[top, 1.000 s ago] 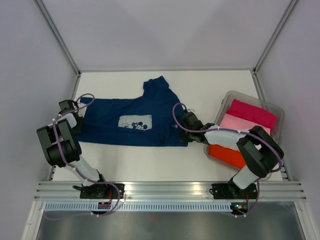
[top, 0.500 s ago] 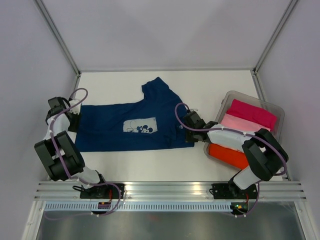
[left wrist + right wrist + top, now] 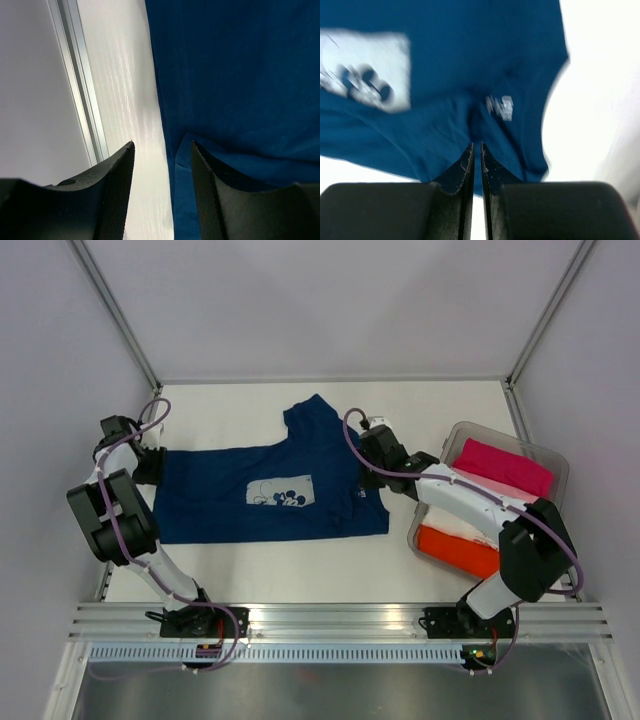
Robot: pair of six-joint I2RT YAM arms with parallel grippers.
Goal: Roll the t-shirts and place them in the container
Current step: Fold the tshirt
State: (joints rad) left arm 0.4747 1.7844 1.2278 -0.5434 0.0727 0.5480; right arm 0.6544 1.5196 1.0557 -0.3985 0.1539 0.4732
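A navy t-shirt point(image 3: 230, 505) with a white chest print point(image 3: 278, 492) lies spread flat across the table. My left gripper point(image 3: 143, 455) is at the shirt's left edge. In the left wrist view that gripper point(image 3: 162, 145) is open, with bare table and the edge of the shirt point(image 3: 235, 75) under the gap and nothing gripped. My right gripper point(image 3: 372, 448) hovers over the shirt's right end. In the right wrist view its jaws point(image 3: 475, 145) stand a thin slit apart with nothing between them, and the shirt point(image 3: 470, 50) is blurred below.
A clear plastic bin point(image 3: 562, 472) at the right holds folded tees: magenta point(image 3: 505, 465), pale pink point(image 3: 492, 487) and orange-red point(image 3: 458, 550). A metal rail point(image 3: 82, 100) runs along the table's left edge, close beside my left gripper. White walls enclose the table.
The left gripper has opened and drawn back along the left edge. The right gripper has lifted off the shirt and moved toward the far side. The shirt now lies flatter.
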